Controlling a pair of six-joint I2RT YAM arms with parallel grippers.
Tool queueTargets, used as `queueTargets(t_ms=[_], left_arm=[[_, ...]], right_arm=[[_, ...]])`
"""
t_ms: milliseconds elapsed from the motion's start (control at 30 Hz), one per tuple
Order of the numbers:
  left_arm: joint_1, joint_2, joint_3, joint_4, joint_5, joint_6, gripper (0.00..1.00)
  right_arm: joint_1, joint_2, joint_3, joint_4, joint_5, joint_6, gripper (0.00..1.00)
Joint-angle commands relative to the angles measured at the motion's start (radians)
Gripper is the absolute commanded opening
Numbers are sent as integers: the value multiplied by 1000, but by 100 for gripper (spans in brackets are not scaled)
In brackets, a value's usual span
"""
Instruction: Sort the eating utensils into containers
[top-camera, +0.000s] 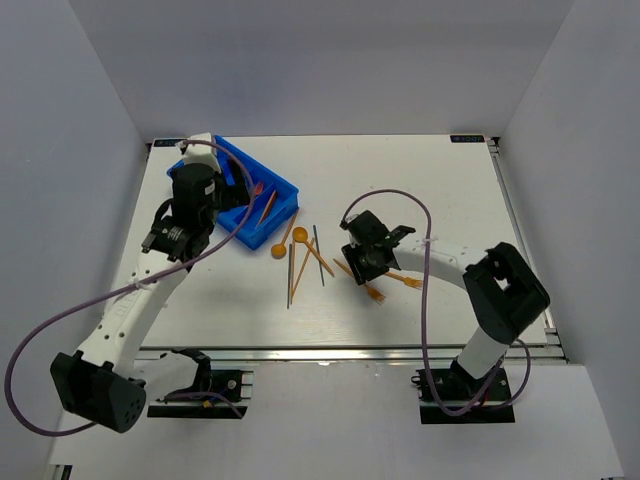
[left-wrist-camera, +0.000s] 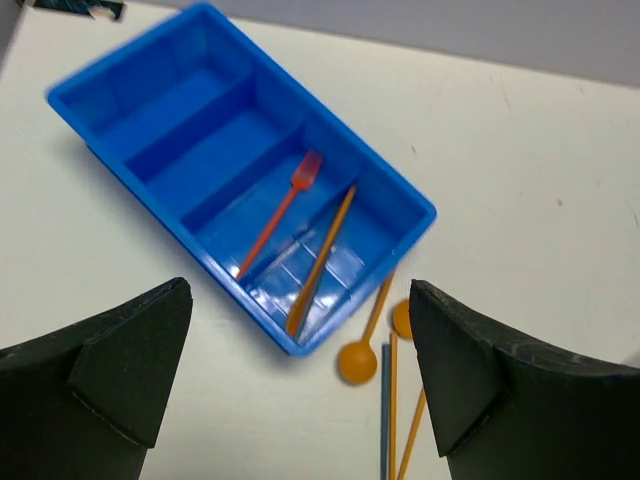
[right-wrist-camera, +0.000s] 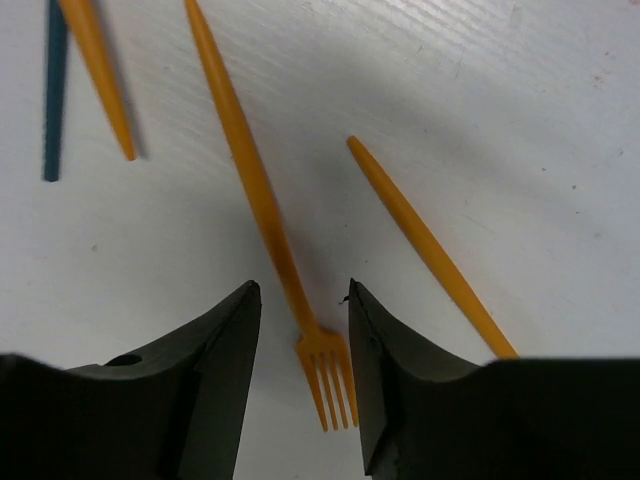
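The blue tray (top-camera: 240, 195) sits at the back left and also shows in the left wrist view (left-wrist-camera: 150, 130). One of its compartments holds a red fork (left-wrist-camera: 280, 215), and next to it lies an orange stick (left-wrist-camera: 322, 258). My left gripper (top-camera: 180, 243) hangs open and empty above the tray's near corner (left-wrist-camera: 300, 285). My right gripper (top-camera: 365, 262) is low over the table and open (right-wrist-camera: 303, 290). Its fingers stand on either side of an orange fork (right-wrist-camera: 262, 215) that lies flat, and they do not touch it.
Two orange spoons (top-camera: 278, 250) (top-camera: 299, 234) lie just outside the tray. Orange sticks (top-camera: 305, 265) and dark sticks (top-camera: 318, 255) lie mid-table. A second orange fork (top-camera: 405, 280) lies to the right of my right gripper, and its handle shows in the right wrist view (right-wrist-camera: 430, 245).
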Motion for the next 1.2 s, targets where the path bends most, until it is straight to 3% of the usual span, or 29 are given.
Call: queueTargets(t_ms=[0, 233, 267, 367, 500, 533, 667, 867, 1000, 1100, 1133, 1167], left_arm=[[-1, -60, -56, -68, 117, -49, 98], [-1, -149, -140, -105, 154, -61, 98], [-1, -156, -145, -106, 167, -67, 98], [-1, -163, -166, -76, 236, -167, 98], [-33, -191, -332, 213, 576, -478, 98], [-86, -197, -362, 337, 582, -532, 98], [-264, -154, -423, 489, 479, -673, 98], [-332, -44, -413, 630, 473, -773, 95], [-338, -13, -404, 617, 444, -781, 82], [-338, 24, -412, 615, 453, -787, 62], [-338, 31, -413, 616, 451, -790, 49], [-338, 39, -415, 624, 459, -793, 44]], right_arm=[[-2, 51, 38, -7, 14, -31, 45], [28, 71, -19, 19, 6, -9, 25], [39, 67, -25, 18, 14, -5, 14], [48, 12, -49, 16, 4, 31, 0], [50, -181, -60, 26, -18, 127, 0], [53, -218, -57, 33, -26, 153, 0], [54, -378, -115, 206, -208, 274, 0], [62, -462, -111, 334, -322, 334, 0], [71, -470, -88, 340, -334, 344, 0], [88, -469, -72, 342, -328, 342, 0], [94, -467, -60, 336, -326, 341, 0], [97, -464, -57, 338, -326, 339, 0]])
